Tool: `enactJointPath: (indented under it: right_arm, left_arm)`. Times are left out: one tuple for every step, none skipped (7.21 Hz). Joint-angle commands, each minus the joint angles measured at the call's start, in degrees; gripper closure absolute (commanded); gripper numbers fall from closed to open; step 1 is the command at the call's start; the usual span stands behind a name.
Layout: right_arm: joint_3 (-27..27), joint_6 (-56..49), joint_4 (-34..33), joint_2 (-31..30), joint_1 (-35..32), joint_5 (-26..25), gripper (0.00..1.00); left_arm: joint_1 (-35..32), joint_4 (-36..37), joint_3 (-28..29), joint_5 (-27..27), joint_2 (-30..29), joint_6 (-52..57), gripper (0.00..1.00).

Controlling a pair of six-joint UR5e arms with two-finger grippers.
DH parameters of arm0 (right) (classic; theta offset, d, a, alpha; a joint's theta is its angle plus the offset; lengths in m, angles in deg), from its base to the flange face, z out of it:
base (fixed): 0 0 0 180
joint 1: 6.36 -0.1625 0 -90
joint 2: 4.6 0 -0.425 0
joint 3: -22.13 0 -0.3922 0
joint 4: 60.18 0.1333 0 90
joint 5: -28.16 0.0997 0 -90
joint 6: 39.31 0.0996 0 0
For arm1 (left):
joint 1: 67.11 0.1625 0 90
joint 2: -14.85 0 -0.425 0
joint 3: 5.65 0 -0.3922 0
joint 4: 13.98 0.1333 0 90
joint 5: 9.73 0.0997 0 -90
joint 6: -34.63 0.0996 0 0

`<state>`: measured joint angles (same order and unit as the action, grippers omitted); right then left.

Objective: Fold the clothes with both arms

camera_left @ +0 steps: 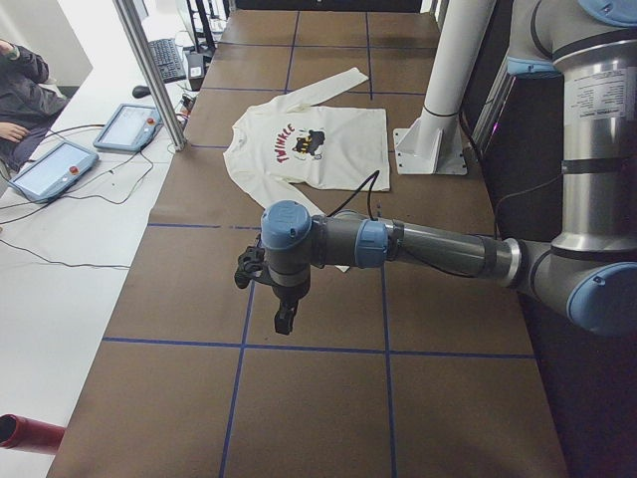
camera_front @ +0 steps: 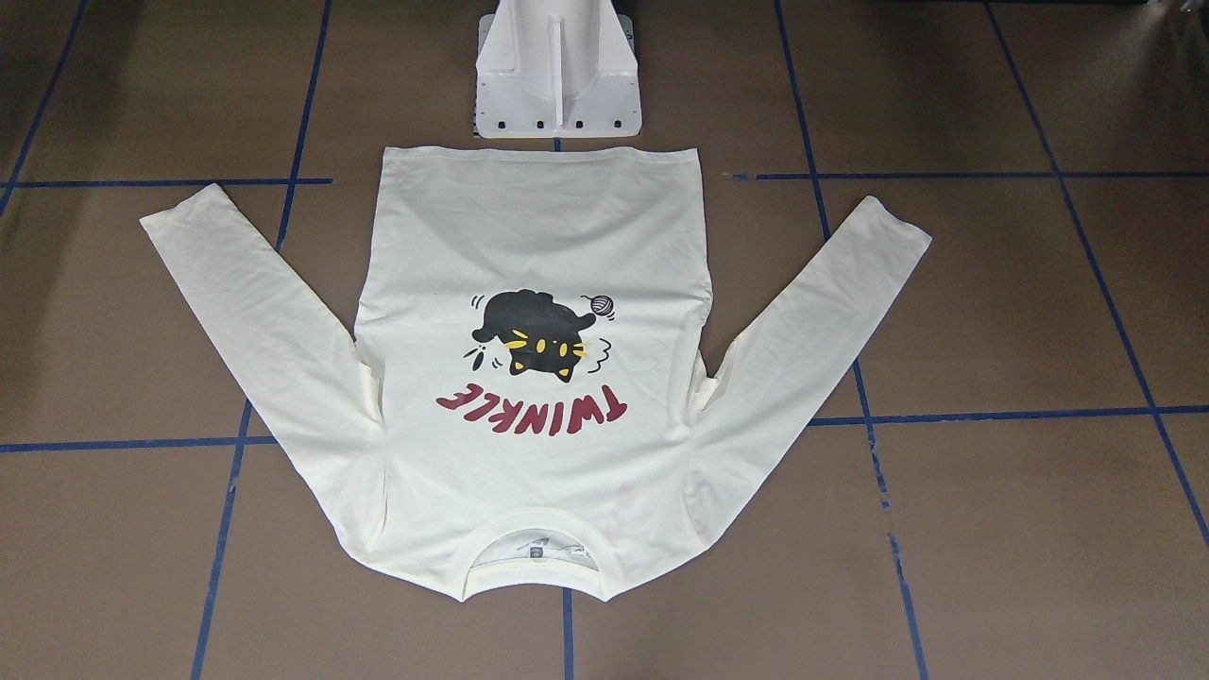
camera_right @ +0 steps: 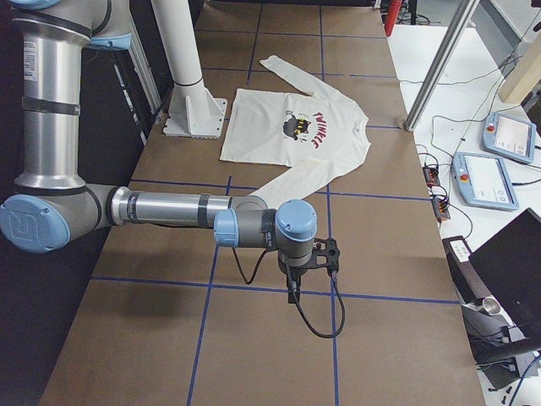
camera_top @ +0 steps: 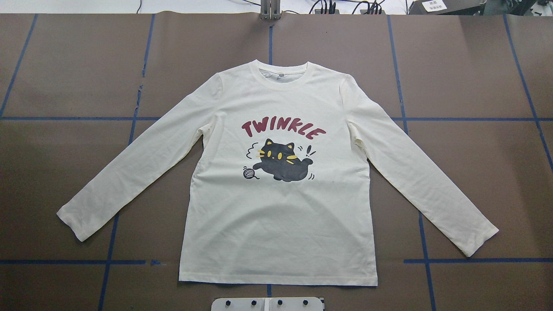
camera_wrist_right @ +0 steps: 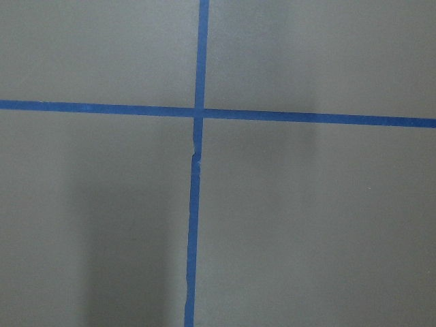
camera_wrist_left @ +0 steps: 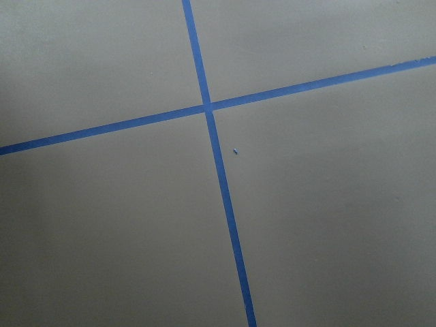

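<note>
The clothes are one cream long-sleeved T-shirt (camera_top: 276, 216) lying flat and print-up in the middle of the table, sleeves spread out to both sides. Its black cat print (camera_top: 283, 164) and red "TWINKLE" lettering (camera_top: 283, 128) face up. The shirt also shows in the front view (camera_front: 538, 236) and both side views (camera_left: 328, 149) (camera_right: 270, 118). My left arm (camera_left: 438, 249) reaches over bare table toward the left end, well away from the shirt, with its gripper (camera_left: 285, 319) pointing down. My right arm (camera_right: 169, 209) does the same at the right end, gripper (camera_right: 292, 288) down. I cannot tell whether either is open or shut.
Brown table covering (camera_top: 453, 65) is crossed by blue tape lines (camera_top: 475, 119). The white pedestal base (camera_front: 557, 66) stands just behind the shirt's hem. Both wrist views show only table and a tape crossing (camera_wrist_left: 206, 106) (camera_wrist_right: 198, 112). Teach pendants (camera_left: 127, 126) and a seated person (camera_left: 20, 100) are beside the table.
</note>
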<state>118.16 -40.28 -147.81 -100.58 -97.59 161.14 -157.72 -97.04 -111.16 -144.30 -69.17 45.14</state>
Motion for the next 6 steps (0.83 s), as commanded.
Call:
enactJointPath:
  right_arm:
    - [1.4,0.0,0.0,-0.3,0.0,0.3,0.0]
    - [3.3,0.0,-0.2,-0.3,0.3,0.4,0.0]
    - [5.0,0.1,-0.2,0.0,1.7,0.7,0.0]
    - [5.9,0.2,-0.2,2.3,3.2,1.0,0.0]
    - [5.9,0.4,0.2,3.4,5.0,2.7,0.0]
    - [6.0,0.3,0.8,4.4,4.9,2.9,0.0]
  left_arm:
    - [0.1,-1.4,-0.3,-0.1,0.0,0.0,0.0]
    - [0.0,-1.4,-0.5,-0.3,0.1,0.0,0.0]
    - [0.0,-1.4,-1.1,0.0,0.2,0.0,0.0]
    - [0.1,-1.6,-1.0,0.0,-0.3,0.1,0.0]
    - [0.1,-4.5,-0.8,-0.3,-0.6,0.0,0.0]
    - [0.1,-10.0,0.6,0.3,-3.5,-2.7,0.0]
